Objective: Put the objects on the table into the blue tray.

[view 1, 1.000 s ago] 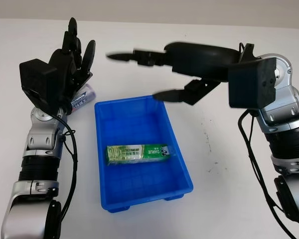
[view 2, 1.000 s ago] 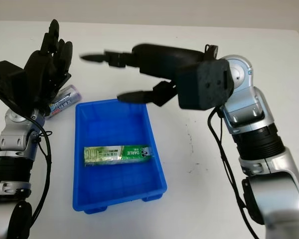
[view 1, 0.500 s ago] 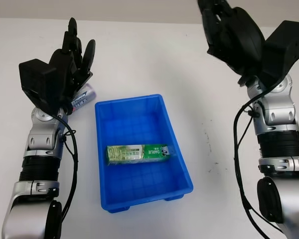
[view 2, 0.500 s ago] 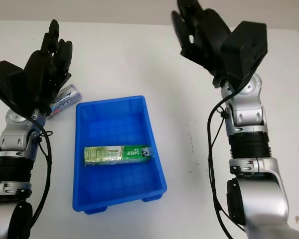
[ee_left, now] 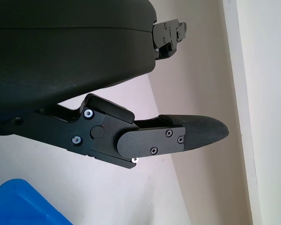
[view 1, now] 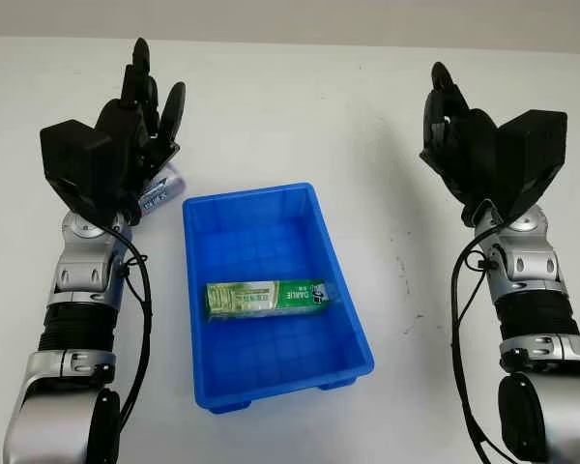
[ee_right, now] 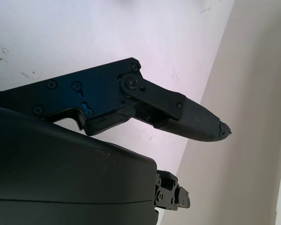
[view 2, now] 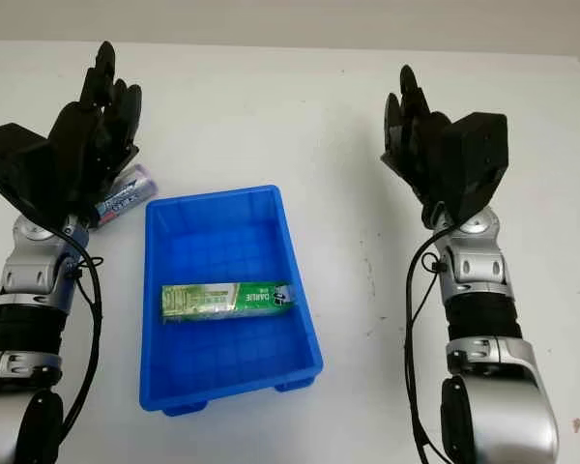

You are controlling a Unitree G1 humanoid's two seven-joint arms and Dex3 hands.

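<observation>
A blue tray (view 1: 345, 311) stands in the middle of the white table, and a green and white box (view 1: 267, 296) lies flat inside it. A silver and purple cylindrical package lies on the table just off the tray's far left corner, partly hidden behind my left hand (view 1: 145, 101). That hand is raised at the left, open and holding nothing. My right hand (view 1: 445, 121) is raised upright at the right of the tray, open and holding nothing.
The white table (view 1: 300, 116) stretches out behind and to the right of the tray. Small dark marks (view 1: 403, 263) dot the table between the tray and my right arm.
My right hand has swung back from over the tray's far edge to an upright pose at the right. The left hand, the cylindrical package and the box have not moved.
</observation>
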